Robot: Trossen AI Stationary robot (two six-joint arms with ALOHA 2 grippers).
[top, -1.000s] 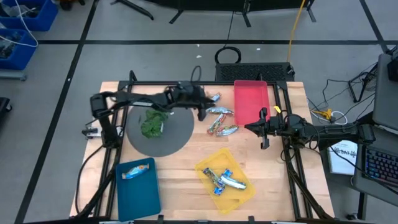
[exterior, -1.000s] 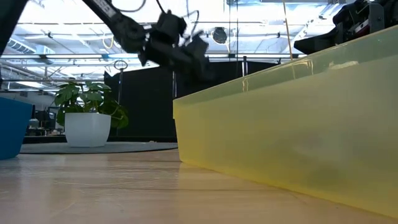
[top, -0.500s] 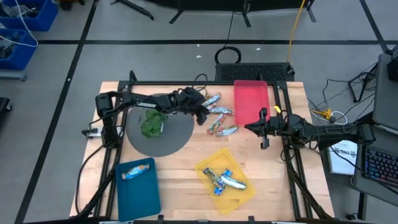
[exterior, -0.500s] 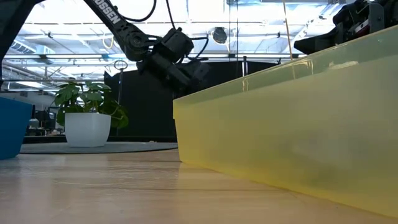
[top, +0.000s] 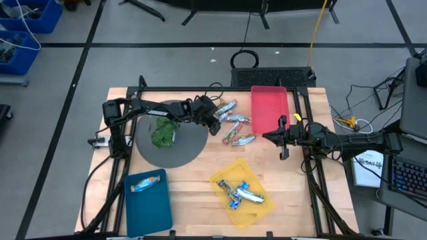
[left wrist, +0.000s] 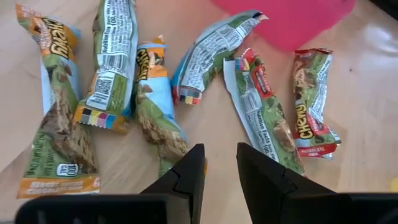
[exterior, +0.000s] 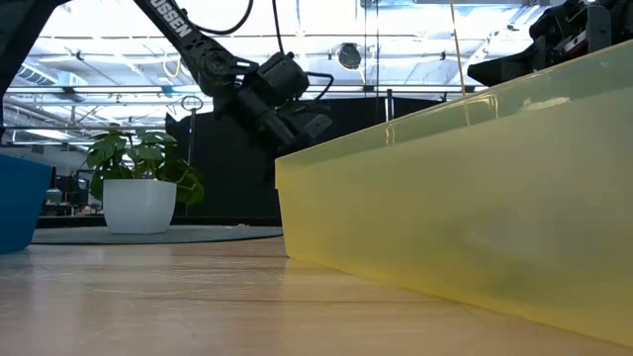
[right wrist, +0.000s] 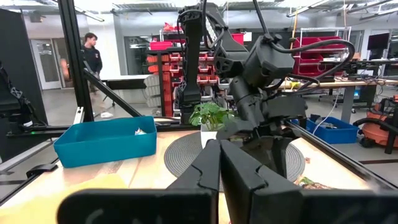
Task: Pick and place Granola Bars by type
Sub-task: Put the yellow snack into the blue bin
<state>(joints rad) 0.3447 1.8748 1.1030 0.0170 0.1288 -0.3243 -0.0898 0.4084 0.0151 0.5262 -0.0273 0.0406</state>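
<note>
Several loose granola bars [top: 235,124] lie flat on the wood between the grey round mat and the red tray. In the left wrist view they fan out: teal-and-orange ones [left wrist: 112,62] on one side, green-and-red ones [left wrist: 264,115] on the other. My left gripper [top: 215,125] [left wrist: 221,155] hovers low at the pile's mat side, open by a narrow gap, fingers pointing at the bars. I cannot tell whether a fingertip touches the nearest bar [left wrist: 158,118]. My right gripper [top: 281,138] [right wrist: 219,155] waits, shut, to the right of the pile.
The red tray [top: 269,110] sits at the far right of the pile. A teal tray [top: 148,200] holds one bar [top: 147,183]; a yellow tray [top: 257,207] holds a few bars [top: 241,193]. A green leafy clump [top: 162,132] stands on the grey mat [top: 187,143]. A person shows in the room behind.
My left gripper has come down from well above the table and drawn slightly toward the mat side of the loose bars, ending low just beside them. The bars and my right arm have stayed where they were.
</note>
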